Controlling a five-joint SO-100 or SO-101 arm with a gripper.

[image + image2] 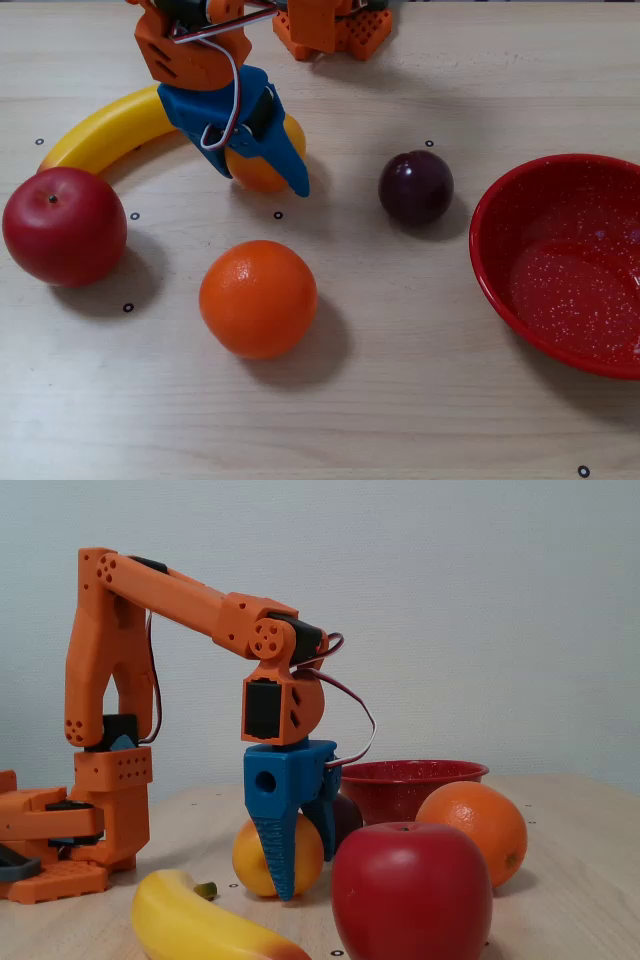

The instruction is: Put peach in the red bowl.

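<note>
Farther from me sits the big dimpled orange (258,298); nearer me my blue two-finger gripper (262,172) straddles the small yellow-orange peach (258,170) on the table, apparently not yet clamped. If it's off-centre, the peach could roll toward the curved yellow banana (105,132), away from the glossy red bowl (488,262).

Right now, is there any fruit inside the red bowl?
No, the red bowl holds nothing; the peach sits on the table under the gripper.

Apple (64,226), banana (105,133), orange (258,298) and plum (415,186) rest on the table (400,400).
</note>
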